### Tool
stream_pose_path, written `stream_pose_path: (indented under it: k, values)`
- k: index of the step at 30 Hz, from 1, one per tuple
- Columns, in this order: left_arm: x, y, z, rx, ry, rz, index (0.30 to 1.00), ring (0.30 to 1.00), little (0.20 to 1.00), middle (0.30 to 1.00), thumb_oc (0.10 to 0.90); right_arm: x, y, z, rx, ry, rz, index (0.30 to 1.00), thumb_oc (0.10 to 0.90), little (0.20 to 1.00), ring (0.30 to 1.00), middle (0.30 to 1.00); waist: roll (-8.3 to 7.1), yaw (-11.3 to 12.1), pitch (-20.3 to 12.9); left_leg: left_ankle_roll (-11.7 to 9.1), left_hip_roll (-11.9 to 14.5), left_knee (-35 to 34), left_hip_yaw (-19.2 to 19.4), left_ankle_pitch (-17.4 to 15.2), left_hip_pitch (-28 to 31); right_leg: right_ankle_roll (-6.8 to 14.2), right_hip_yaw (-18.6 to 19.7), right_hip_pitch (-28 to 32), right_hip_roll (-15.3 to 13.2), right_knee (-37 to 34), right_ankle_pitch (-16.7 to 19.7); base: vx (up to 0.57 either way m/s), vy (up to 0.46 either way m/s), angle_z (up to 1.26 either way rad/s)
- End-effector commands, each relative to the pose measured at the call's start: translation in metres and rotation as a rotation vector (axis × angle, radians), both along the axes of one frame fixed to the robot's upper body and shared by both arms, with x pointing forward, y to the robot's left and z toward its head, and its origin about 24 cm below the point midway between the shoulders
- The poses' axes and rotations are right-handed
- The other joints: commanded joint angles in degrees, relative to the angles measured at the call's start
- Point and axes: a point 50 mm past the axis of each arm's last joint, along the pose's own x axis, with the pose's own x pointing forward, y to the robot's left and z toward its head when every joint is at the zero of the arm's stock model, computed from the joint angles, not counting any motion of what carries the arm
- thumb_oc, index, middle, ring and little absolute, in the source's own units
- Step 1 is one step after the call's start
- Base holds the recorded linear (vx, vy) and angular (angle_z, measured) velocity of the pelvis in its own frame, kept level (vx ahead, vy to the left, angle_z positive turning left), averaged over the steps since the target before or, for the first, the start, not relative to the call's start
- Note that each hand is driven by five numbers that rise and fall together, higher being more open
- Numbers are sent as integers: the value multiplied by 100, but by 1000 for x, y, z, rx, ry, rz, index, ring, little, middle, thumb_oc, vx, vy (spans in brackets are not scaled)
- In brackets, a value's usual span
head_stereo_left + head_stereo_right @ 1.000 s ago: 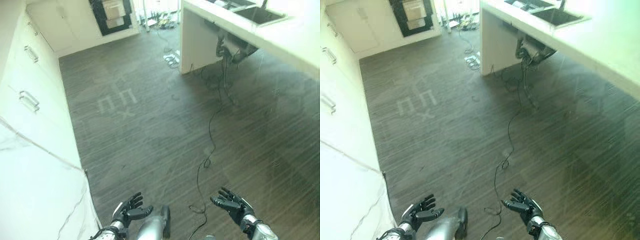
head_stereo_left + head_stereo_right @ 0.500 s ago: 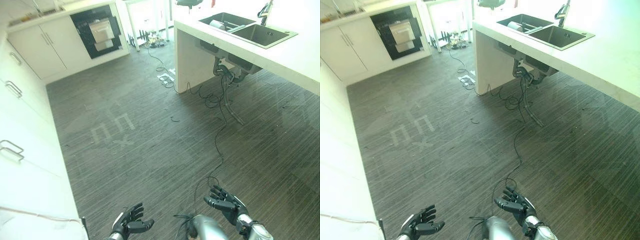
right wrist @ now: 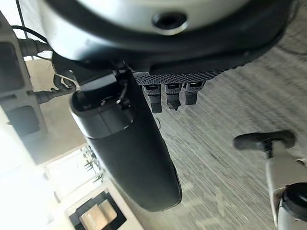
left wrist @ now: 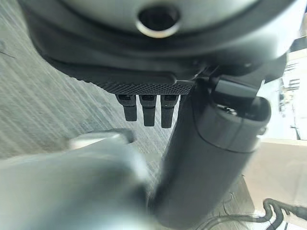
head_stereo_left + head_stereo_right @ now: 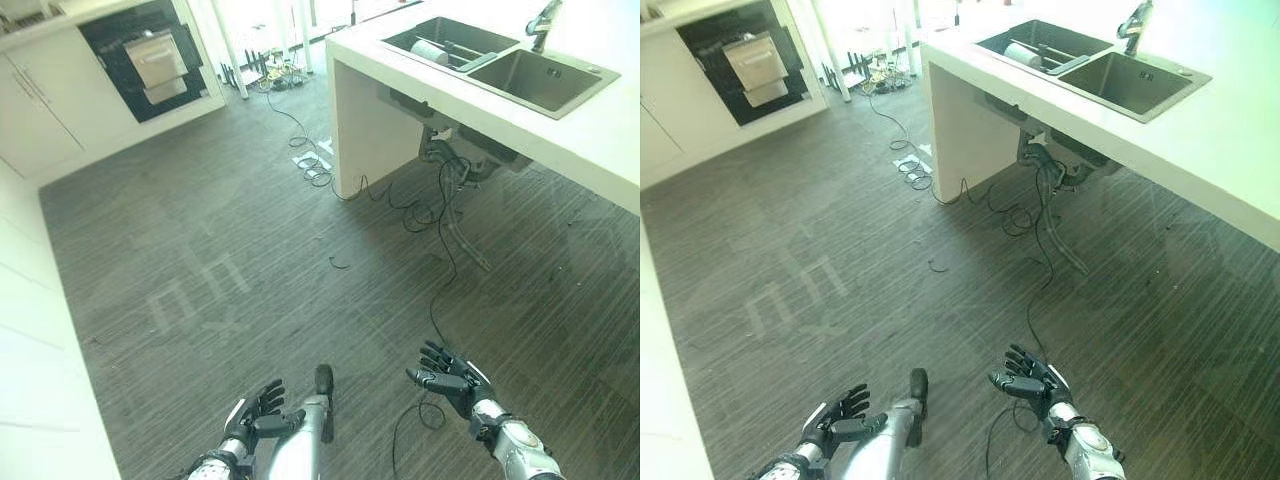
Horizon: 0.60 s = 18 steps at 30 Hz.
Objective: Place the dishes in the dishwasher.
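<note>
Both hands hang low over the dark wood floor, palms facing inward and holding nothing. My left hand [image 5: 255,415] is open with its fingers [image 4: 144,108] straight. My right hand [image 5: 448,378] is open too, its fingers [image 3: 168,93] straight and spread. Far ahead to the left, a dark appliance [image 5: 150,60] stands open in the white cabinet row, with a pale rack showing inside. A double steel sink [image 5: 500,65] is set in the white counter at the upper right. A white rounded object [image 5: 432,50] lies in the sink's far basin; I cannot tell what it is.
The white counter [image 5: 600,130] runs along the right side, with pipes and hoses [image 5: 450,165] hanging under the sink. Loose black cables [image 5: 440,260] trail across the floor from there toward my right hand. White cabinets [image 5: 30,330] line the left edge.
The whole picture has shifted: the camera has swung towards the sink counter, and the left cabinets have slid out to the edge. Both hands stay open and low.
</note>
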Motion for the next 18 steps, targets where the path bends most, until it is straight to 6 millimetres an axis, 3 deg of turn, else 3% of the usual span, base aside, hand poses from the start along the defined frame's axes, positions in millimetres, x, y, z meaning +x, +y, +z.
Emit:
stream_pose_path:
  k: [1, 2, 4, 5, 6, 7, 8, 9, 10, 11, 13, 14, 16, 17, 18]
  values:
    - [37, 21, 28, 85, -175, -9, 900, 900, 900, 900, 800, 36, 0, 35, 52, -221, -47, 900, 800, 900, 900, 900, 24, 91, -184, -122, -71, -90, -150, -91, 607, 601, -258, -734, -146, 401, 511, 442, 314, -67]
    - [43, 21, 30, 99, -174, -38, 900, 900, 900, 900, 800, 33, -1, 32, 61, -215, -64, 900, 800, 900, 900, 900, 44, -10, -258, 51, -154, -90, -76, -264, 818, 746, -407, -552, -209, 530, 1228, 432, 356, -43]
    - [47, 21, 31, 148, -167, -63, 900, 900, 900, 900, 800, 28, 2, 29, 57, -214, -67, 900, 800, 900, 900, 900, 118, -86, -272, 334, -413, -90, -244, -447, 1086, 960, -341, -1074, -329, 2001, 2138, 388, 370, 28]
    - [47, 23, 31, 165, -160, -60, 900, 900, 900, 900, 800, 26, 3, 28, 55, -210, -65, 900, 800, 900, 900, 900, 188, -120, -261, 407, -439, -90, -255, -532, 1222, 963, -393, -1438, -375, 2641, 2384, 500, 434, 53]
    - [45, 33, 32, 209, -149, -42, 900, 900, 900, 900, 800, 25, 10, 23, 58, -184, -15, 900, 800, 900, 900, 900, 376, -325, -135, 523, -434, -90, -336, -854, 1741, 723, -665, -2643, -328, 3501, 2166, 490, 332, 15]
    - [45, 34, 33, 205, -157, -27, 900, 900, 900, 900, 800, 25, 13, 23, 51, -184, 6, 900, 800, 900, 900, 900, 367, -425, -97, 518, -468, -90, -346, -934, 1859, 694, -801, -2893, -146, 3070, 1995, 679, 192, -26]
    - [46, 39, 36, 194, -169, -6, 900, 900, 900, 900, 800, 24, 11, 24, 50, -185, 11, 900, 800, 900, 900, 900, 310, -612, -34, 450, -551, -90, -502, -1060, 2010, 704, -859, -3084, 103, 1802, 2003, 597, -106, -32]
    - [48, 42, 38, 187, -168, 4, 900, 900, 900, 900, 800, 22, 6, 24, 57, -180, 0, 900, 800, 900, 900, 900, 189, -680, -20, 383, -647, -90, -567, -1127, 2110, 729, -1002, -3198, -23, 526, 2146, 589, -127, 98]
    - [48, 43, 38, 186, -165, 5, 900, 900, 900, 900, 800, 22, 5, 24, 60, -178, -2, 900, 800, 900, 900, 900, 171, -710, 45, 353, -654, -90, -594, -1168, 2215, 741, -1068, -3201, -76, 401, 2111, 530, -121, 136]
    - [46, 42, 36, 184, -160, 1, 900, 900, 900, 900, 800, 21, 2, 24, 57, -175, -1, 900, 800, 900, 900, 900, 83, -745, 93, 283, -743, -90, -641, -1276, 2388, 845, -1119, -3759, -401, 401, 2047, 404, -81, 109]
    - [44, 40, 33, 187, -151, -7, 900, 900, 900, 900, 800, 19, 1, 22, 55, -170, 8, 900, 800, 900, 900, 900, 111, -758, 90, 248, -720, -90, -671, -1393, 2494, 878, -1169, -3973, -487, 401, 2102, 435, -101, -26]
    - [42, 37, 29, 197, -138, -12, 900, 900, 900, 900, 800, 18, 1, 20, 60, -157, 12, 900, 800, 900, 900, 900, 82, -751, 32, 232, -694, -90, -639, -1622, 2675, 788, -1048, -3818, -432, 401, 1967, 495, -149, -19]
    - [39, 32, 25, 190, -123, -15, 900, 900, 900, 900, 800, 18, 0, 18, 65, -143, 6, 900, 800, 900, 900, 900, 54, -762, -85, 198, -717, -90, -716, -1742, 2853, 688, -830, -3648, -298, 401, 1937, 503, -141, -7]
    - [38, 31, 24, 184, -117, -13, 900, 900, 900, 900, 800, 18, -1, 18, 60, -143, 10, 900, 800, 900, 900, 900, 59, -766, -128, 152, -672, -90, -708, -1730, 2990, 612, -762, -3543, -245, 401, 1874, 446, -92, 15]
    - [37, 30, 23, 174, -114, -12, 900, 900, 900, 900, 800, 19, -1, 19, 49, -142, 17, 900, 800, 900, 900, 900, 38, -760, -185, 44, -626, -90, -642, -1418, 3091, 532, -714, -3446, -229, 401, 1748, 425, -86, 27]
